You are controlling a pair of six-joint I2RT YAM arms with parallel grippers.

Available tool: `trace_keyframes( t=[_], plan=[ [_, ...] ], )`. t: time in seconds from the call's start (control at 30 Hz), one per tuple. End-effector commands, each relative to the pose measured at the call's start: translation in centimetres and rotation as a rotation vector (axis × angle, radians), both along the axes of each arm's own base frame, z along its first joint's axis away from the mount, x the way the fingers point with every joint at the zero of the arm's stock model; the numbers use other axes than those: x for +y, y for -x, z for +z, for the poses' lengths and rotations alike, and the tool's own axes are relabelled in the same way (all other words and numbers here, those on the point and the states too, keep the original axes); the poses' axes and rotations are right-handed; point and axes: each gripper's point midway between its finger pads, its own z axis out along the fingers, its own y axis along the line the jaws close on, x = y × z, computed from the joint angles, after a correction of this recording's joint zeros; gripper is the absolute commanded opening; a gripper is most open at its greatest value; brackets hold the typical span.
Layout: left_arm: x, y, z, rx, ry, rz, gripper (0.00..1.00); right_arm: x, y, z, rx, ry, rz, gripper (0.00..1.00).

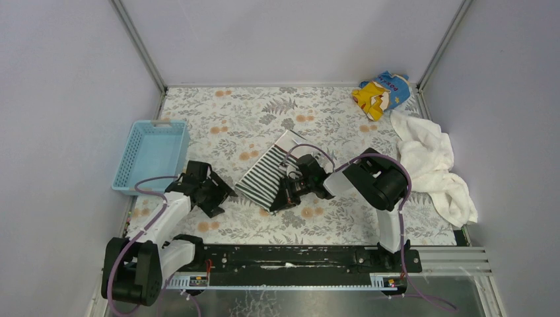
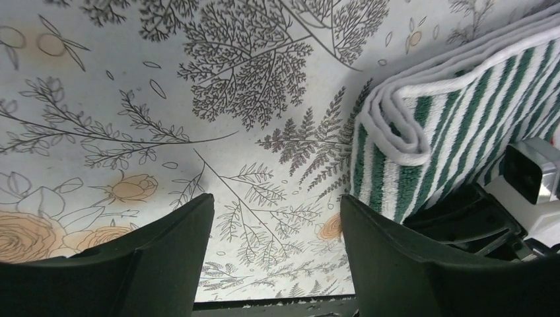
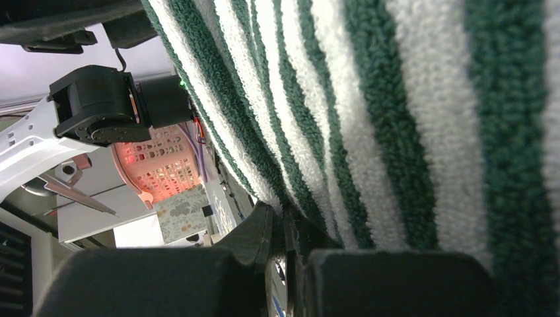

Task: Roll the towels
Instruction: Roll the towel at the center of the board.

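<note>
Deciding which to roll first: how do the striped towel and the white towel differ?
The striped towel is small and lies folded mid-table; the white towel is much larger and sits crumpled at the right edge. The right gripper pinches the striped towel; no gripper touches the white towel. Neither is rolled yet.

Striped towel (image 1: 263, 173) near corner was hidden under right gripper (image 1: 285, 196); wrist views cut it off at right. Printed cloth (image 1: 382, 93), table's far right corner: lettering was too small.
</note>
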Motion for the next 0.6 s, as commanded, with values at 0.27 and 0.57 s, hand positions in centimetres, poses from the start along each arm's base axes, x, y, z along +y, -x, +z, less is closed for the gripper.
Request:
trace_keyframes(
  t=[0.27, 0.57],
  plan=[
    [-2.6, -2.6, 0.8, -0.097, 0.138, -0.068, 0.7, -3.9, 2.4, -6.3, 0.119, 0.266, -0.046, 0.0],
    [-2.9, -3.9, 0.5, -0.097, 0.151, -0.063, 0.67, -4.0, 2.5, -6.4, 0.119, 0.27, -0.043, 0.0]
  ],
)
